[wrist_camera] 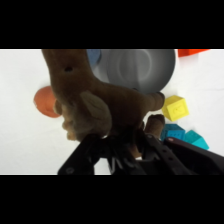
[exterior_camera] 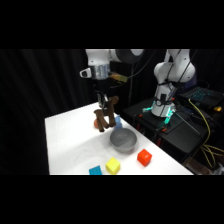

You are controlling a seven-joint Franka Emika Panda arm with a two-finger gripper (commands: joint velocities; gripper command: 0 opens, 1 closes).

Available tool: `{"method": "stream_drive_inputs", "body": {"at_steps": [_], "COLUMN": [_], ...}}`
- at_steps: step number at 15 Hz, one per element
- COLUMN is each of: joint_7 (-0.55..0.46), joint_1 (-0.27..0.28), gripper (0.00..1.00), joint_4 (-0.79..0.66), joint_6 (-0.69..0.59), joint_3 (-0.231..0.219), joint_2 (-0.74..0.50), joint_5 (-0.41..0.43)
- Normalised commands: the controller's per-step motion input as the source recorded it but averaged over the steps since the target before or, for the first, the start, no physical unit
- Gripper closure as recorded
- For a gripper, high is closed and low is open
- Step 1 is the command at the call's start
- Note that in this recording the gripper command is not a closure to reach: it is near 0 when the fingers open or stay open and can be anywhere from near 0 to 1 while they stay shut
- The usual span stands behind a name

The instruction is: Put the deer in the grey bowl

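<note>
Task progress and arm pose. The deer [exterior_camera: 105, 116] is off the counter [exterior_camera: 70, 140], hanging from the pincer [exterior_camera: 104, 106], whose two fingers are closed on the toy's body; in the wrist view the deer [wrist_camera: 95, 102] fills the middle of the frame directly above the black linkage, its legs and head spreading away from the grip. The pick-up can therefore be judged complete, while the delivery is not: the grey bowl [exterior_camera: 123, 139] stands empty near the counter's right edge, just beside and below the hanging toy, towards the counter's near side, and the wrist view shows the hollow of the grey bowl [wrist_camera: 142, 67] partly hidden behind the deer. What is left, on this reading, is a short carry until the toy is over the hollow, a descent, and a release. The arm comes down steeply from above, its wrist roughly vertical over the counter's far right part, with its base beside the counter at the right. Other items lie clear of the path: a small blue object [exterior_camera: 118, 120] just behind the deer, an orange-red ball [wrist_camera: 45, 101] seen in both views, and the red cube [exterior_camera: 144, 157], yellow cube [exterior_camera: 112, 165] and teal cube [exterior_camera: 95, 171] along the near edge.
</note>
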Motion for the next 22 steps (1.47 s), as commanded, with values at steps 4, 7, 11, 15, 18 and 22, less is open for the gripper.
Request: {"method": "stream_drive_inputs", "body": {"at_steps": [4, 7, 11, 15, 18, 22], "joint_7": [0.17, 0.12, 0.03, 0.02, 0.09, 0.04], "joint_1": [0.044, 0.053, 0.056, 0.067, 0.050, 0.035], "gripper": [0.18, 0.18, 0.18, 0.18, 0.00, 0.00], "joint_4": [-0.43, -0.26, -0.06, 0.09, 0.13, 0.08], "joint_6": [0.14, 0.24, 0.36, 0.33, 0.15, -0.09], "joint_3": [0.063, 0.060, 0.057, 0.056, 0.004, -0.003], "joint_2": [-0.23, -0.02, 0.18, 0.28, 0.18, -0.10], "joint_5": [0.044, 0.114, 0.181, 0.090, -0.045, -0.033]}}
